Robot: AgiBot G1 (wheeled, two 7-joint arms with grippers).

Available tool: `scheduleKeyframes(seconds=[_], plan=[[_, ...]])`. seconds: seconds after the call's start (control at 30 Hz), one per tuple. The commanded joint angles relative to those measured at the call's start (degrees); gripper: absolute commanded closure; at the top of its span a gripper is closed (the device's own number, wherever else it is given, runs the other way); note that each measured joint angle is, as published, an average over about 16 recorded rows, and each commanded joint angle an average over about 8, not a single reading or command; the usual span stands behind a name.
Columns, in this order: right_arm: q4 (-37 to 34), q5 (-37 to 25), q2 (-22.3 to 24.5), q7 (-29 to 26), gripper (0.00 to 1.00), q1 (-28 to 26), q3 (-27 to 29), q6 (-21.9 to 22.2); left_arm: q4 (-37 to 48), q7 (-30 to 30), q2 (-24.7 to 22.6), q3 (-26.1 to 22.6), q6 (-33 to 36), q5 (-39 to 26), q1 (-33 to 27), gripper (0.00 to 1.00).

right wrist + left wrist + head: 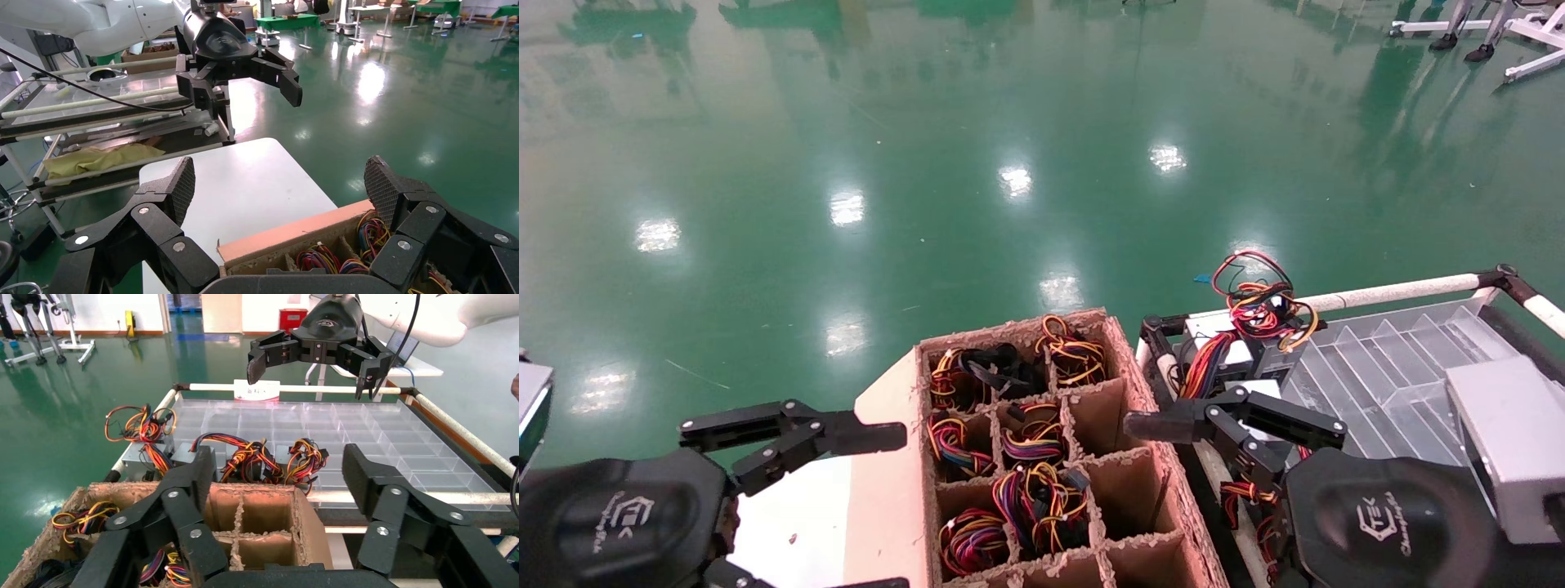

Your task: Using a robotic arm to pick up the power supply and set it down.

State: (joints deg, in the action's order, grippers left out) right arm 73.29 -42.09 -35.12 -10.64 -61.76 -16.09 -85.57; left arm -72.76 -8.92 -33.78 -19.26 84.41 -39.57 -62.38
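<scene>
The clear tray (1401,359) fills the right of the head view, with the supply (1222,347) at its left end under looped wires, probably parked there for an easy reach. The divided box (1042,457) sits at bottom centre. The right gripper (1222,425) hovers spread just below the supply, pointing left towards the box; the left gripper (789,437), also spread, idles at lower left.

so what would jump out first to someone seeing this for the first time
Probably the brown cardboard divider box low in the middle of the head view, its cells stuffed with colourful wire bundles. Both black grippers hang open at its sides, the left gripper by a white table, the right gripper by a clear compartment tray where grey power supplies trail looped wires.
</scene>
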Motion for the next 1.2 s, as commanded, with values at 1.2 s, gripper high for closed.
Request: scheduleKeyframes(seconds=[1.2], plan=[[-8.37,-48.12,-19.46,-4.35,0.17,-19.99,-17.98,25.77,0.02,0.02,0.01,-0.04,0.00,0.01,-0.02,1.00]])
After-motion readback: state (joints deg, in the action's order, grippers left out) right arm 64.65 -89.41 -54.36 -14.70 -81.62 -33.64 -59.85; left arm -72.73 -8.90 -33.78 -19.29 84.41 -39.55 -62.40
